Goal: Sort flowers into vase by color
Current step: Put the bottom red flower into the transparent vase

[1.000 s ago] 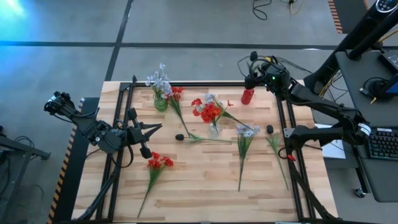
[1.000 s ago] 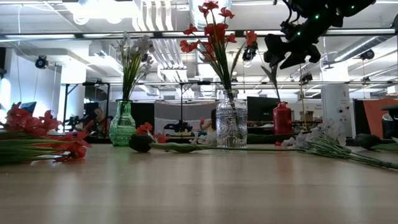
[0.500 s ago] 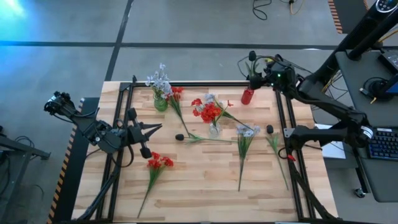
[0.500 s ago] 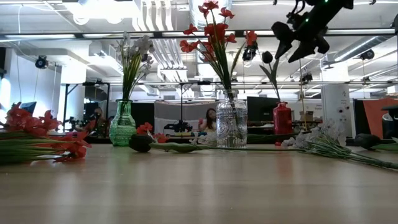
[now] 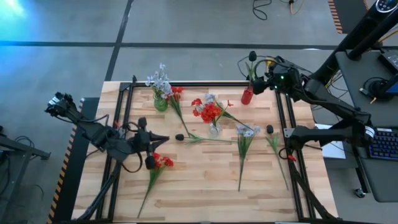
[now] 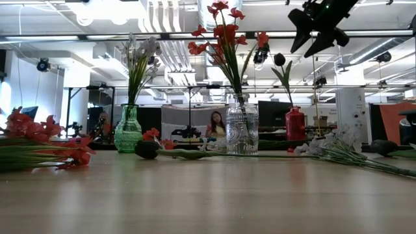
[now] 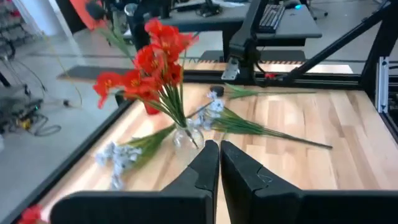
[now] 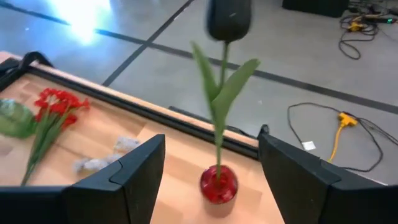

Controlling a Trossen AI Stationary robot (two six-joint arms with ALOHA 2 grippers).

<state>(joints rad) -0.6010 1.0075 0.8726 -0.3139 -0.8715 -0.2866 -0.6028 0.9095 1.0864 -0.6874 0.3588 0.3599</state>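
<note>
A dark flower [image 8: 228, 17] stands upright with its stem in the small red vase [image 8: 218, 184] at the table's far right. My right gripper [image 8: 211, 142] hangs open above the vase, a finger on either side of the stem, touching nothing. A green vase [image 5: 160, 103] holds pale flowers, and a clear vase [image 5: 214, 129] holds red ones. My left gripper [image 5: 164, 138] is shut and empty, just beyond a red flower [image 5: 159, 162] that lies flat on the table. More red [image 5: 176, 93], pale [image 5: 245, 131] and dark [image 5: 179, 137] flowers also lie flat.
Black frame rails [image 5: 118, 118] run along the table's left and right sides. Another dark flower [image 5: 269, 129] lies beside the right rail. A desk with a keyboard [image 5: 379, 143] stands to the right. In the low view a person [image 6: 215, 123] sits far behind the table.
My right gripper has risen and drawn back toward the table's right edge, away from the dark flower, which stays upright in the red vase. My left gripper has moved toward the table's right and a little down, nearer the lying red flower, and has rolled about its own axis.
</note>
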